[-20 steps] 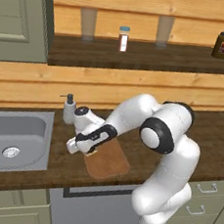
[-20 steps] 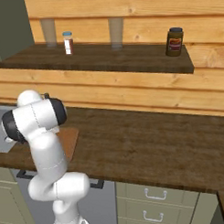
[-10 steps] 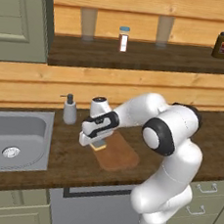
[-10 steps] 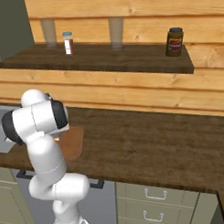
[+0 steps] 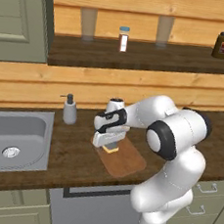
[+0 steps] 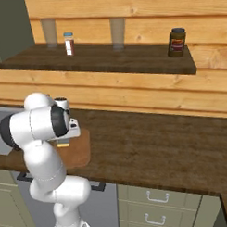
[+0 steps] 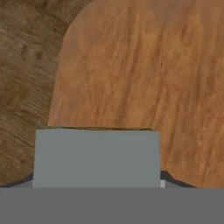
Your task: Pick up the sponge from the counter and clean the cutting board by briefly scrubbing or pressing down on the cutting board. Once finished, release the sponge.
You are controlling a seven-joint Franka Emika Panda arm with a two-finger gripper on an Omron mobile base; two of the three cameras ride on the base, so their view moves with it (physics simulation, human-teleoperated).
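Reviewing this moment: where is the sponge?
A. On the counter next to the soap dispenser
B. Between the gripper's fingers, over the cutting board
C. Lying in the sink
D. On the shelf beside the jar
B. The sponge sits under the gripper, right over the reddish cutting board; the hand view shows its grey top against the board.

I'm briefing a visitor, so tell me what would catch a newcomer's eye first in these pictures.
The white arm bends low over the dark brown wood-grain counter, its claw closed on the small grey-blue and yellow sponge and holding it on the reddish-brown wooden cutting board. Left of it lies the steel sink, with a grey soap dispenser beside. A dark jar stands on the wooden shelf above.
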